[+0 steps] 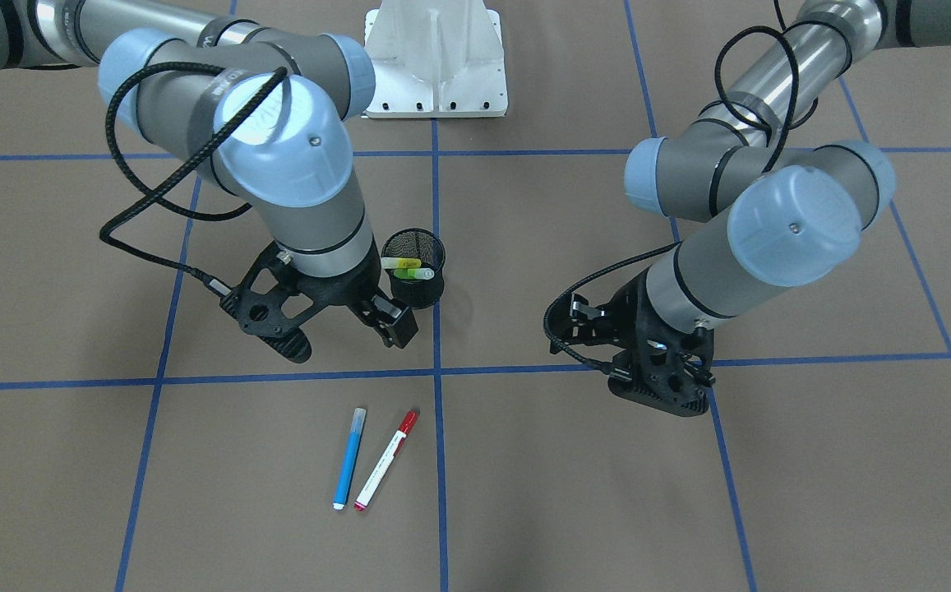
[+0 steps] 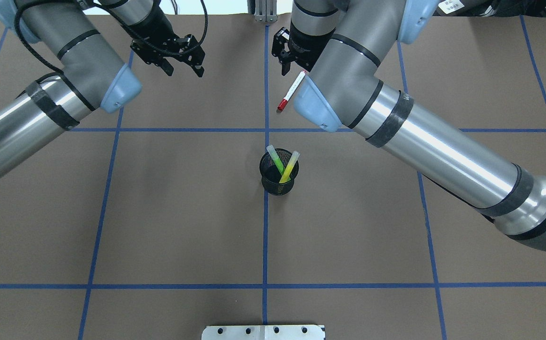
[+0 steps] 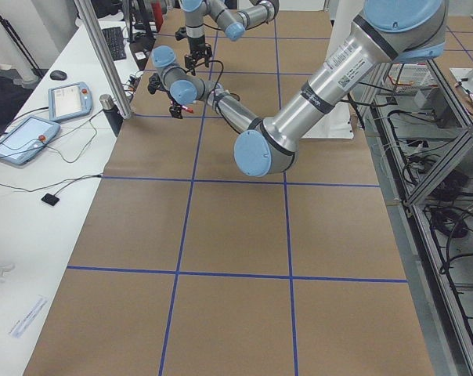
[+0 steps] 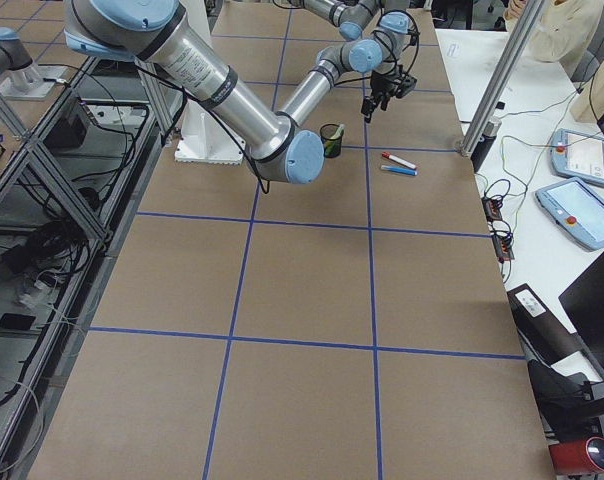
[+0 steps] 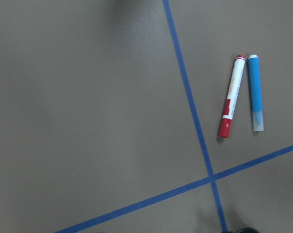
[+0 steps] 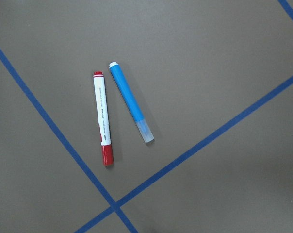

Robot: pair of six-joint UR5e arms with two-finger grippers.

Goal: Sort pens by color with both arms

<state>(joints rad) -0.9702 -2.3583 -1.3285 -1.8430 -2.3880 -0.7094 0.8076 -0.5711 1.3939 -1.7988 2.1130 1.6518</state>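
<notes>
Both open and empty, the right hand (image 1: pixel 348 341) and left hand (image 2: pixel 183 71) risk clashing over the blue pen (image 1: pixel 350 458) and red-capped pen (image 1: pixel 385 460), which lie nearly touching on the table (image 1: pixel 565 493) at the front view's lower centre (either grasp could nudge the neighbour).

2 wrist cameras look straight down, sharing the blue pen (image 5: pixel 255 92).

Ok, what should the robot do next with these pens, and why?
Probably lower the right pincer onto the red-capped pen. That pincer hangs open near it, and the pen lies loose on the table beside the blue pen, while the green pen and yellow pen already stand in the mesh cup.
</notes>
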